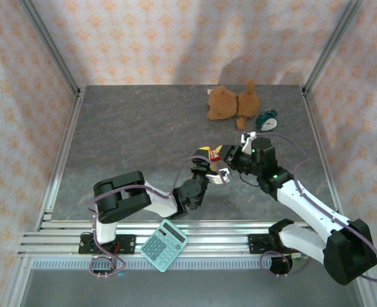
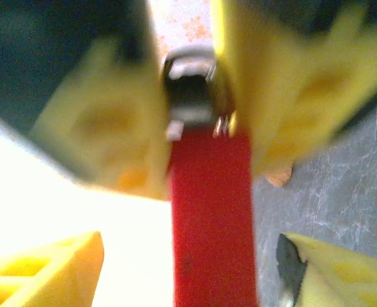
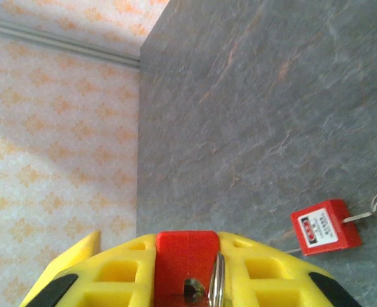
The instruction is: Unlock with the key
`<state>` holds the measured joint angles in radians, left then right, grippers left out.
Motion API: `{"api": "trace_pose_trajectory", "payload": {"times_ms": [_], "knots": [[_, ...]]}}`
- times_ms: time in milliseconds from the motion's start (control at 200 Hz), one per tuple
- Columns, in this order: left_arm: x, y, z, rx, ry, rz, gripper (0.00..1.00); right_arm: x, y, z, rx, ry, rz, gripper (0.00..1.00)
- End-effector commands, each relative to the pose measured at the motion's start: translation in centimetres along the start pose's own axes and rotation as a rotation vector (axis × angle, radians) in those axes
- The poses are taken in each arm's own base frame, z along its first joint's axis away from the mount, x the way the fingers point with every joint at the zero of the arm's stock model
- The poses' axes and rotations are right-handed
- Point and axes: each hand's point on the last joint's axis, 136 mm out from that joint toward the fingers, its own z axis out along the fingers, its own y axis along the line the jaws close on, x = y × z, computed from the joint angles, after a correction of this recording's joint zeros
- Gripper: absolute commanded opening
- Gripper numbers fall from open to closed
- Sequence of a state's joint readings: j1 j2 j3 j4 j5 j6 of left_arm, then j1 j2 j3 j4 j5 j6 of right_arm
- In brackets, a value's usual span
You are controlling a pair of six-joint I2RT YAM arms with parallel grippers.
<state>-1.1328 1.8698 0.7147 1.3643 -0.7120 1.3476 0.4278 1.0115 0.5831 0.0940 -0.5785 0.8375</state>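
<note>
A red padlock (image 3: pixel 185 252) is clamped between the yellow fingers of my right gripper (image 3: pixel 187 246), which is shut on it. Its keyhole end faces the right wrist camera, with a metal key ring (image 3: pixel 218 281) beside the dark keyhole. I cannot make out the key's blade. In the left wrist view the padlock's long red body (image 2: pixel 211 211) runs between the fingers of my open left gripper (image 2: pixel 188 256), and neither finger touches it. Metal parts (image 2: pixel 188 96) show at its far end. Both grippers, left (image 1: pixel 209 167) and right (image 1: pixel 230 155), meet at mid-table.
A second red padlock with a white label (image 3: pixel 326 229) and a wire ring lies flat on the table. A brown teddy bear (image 1: pixel 233 102) and a small green alarm clock (image 1: pixel 267 120) sit at the back right. A teal calculator (image 1: pixel 164 244) rests on the front rail.
</note>
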Motion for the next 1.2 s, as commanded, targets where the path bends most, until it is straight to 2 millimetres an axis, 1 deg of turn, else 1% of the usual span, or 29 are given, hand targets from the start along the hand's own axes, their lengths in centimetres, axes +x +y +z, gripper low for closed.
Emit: {"api": "trace_pose_trajectory", "payload": {"times_ms": [0, 85, 165, 195, 205, 215, 235, 325, 385, 435, 506, 606, 736, 836, 901, 931, 946, 1001, 1131, 1191], "knots": [[1.6, 3.5, -2.1, -0.048, 0.022, -0.189, 0.81, -3.0, 1.6, -1.5, -0.030, -0.112, -0.071, 0.16], [2.9, 3.9, -3.7, -0.004, 0.042, -0.224, 0.82, -3.9, 2.3, -1.7, -0.035, -0.143, -0.115, 0.16], [4.3, 4.6, -4.9, 0.032, 0.078, -0.303, 0.82, -4.4, 2.8, -1.5, -0.048, -0.147, -0.133, 0.16], [4.7, 4.8, -5.3, 0.052, 0.085, -0.345, 0.82, -4.4, 3.1, -1.3, -0.058, -0.145, -0.136, 0.16], [4.8, 5.2, -5.4, 0.050, 0.083, -0.372, 0.82, -4.4, 3.1, -1.3, -0.061, -0.143, -0.136, 0.16], [5.0, 4.9, -5.5, 0.070, 0.088, -0.368, 0.82, -4.4, 3.2, -1.3, -0.063, -0.142, -0.136, 0.16], [5.2, 5.0, -5.8, 0.087, 0.090, -0.391, 0.82, -4.4, 3.3, -1.2, -0.067, -0.141, -0.136, 0.16], [6.2, 6.3, -6.5, 0.149, 0.085, -0.550, 0.80, -4.4, 3.7, -1.0, -0.086, -0.133, -0.137, 0.16], [7.2, 7.1, -6.5, 0.199, 0.088, -0.650, 0.76, -4.3, 3.7, -1.0, -0.091, -0.125, -0.132, 0.15], [7.7, 7.5, -6.4, 0.242, 0.086, -0.711, 0.70, -4.1, 3.8, -0.9, -0.097, -0.114, -0.129, 0.15], [8.2, 8.5, -6.2, 0.227, 0.080, -0.773, 0.69, -3.8, 4.0, -0.9, -0.118, -0.101, -0.127, 0.15], [8.0, 8.9, -5.8, 0.204, 0.070, -0.760, 0.69, -3.5, 3.4, -0.6, -0.108, -0.093, -0.121, 0.15], [7.8, 8.5, -5.1, 0.205, 0.088, -0.742, 0.66, -3.1, 2.6, 0.0, -0.095, -0.083, -0.098, 0.14], [8.3, 8.5, -5.0, 0.176, 0.110, -0.754, 0.64, -2.2, 1.6, 1.5, -0.065, -0.060, -0.091, 0.14], [9.2, 9.1, -5.1, 0.110, 0.126, -0.784, 0.64, -1.0, 1.4, 3.0, -0.065, -0.024, -0.090, 0.14], [9.8, 9.4, -5.3, 0.079, 0.133, -0.803, 0.64, -0.7, 1.6, 3.4, -0.073, -0.018, -0.091, 0.14], [10.0, 9.6, -5.4, 0.062, 0.136, -0.817, 0.64, -0.4, 1.1, 4.0, -0.062, -0.008, -0.085, 0.14], [10.9, 10.1, -5.8, 0.012, 0.148, -0.854, 0.64, -0.1, 1.1, 5.1, -0.069, -0.001, -0.086, 0.14], [13.7, 10.5, -7.0, -0.093, 0.219, -0.957, 0.64, 0.8, 0.6, 7.9, -0.054, 0.044, -0.081, 0.13], [15.1, 10.3, -7.7, -0.128, 0.261, -1.004, 0.63, 1.3, 0.7, 9.1, -0.061, 0.075, -0.078, 0.13]]}}
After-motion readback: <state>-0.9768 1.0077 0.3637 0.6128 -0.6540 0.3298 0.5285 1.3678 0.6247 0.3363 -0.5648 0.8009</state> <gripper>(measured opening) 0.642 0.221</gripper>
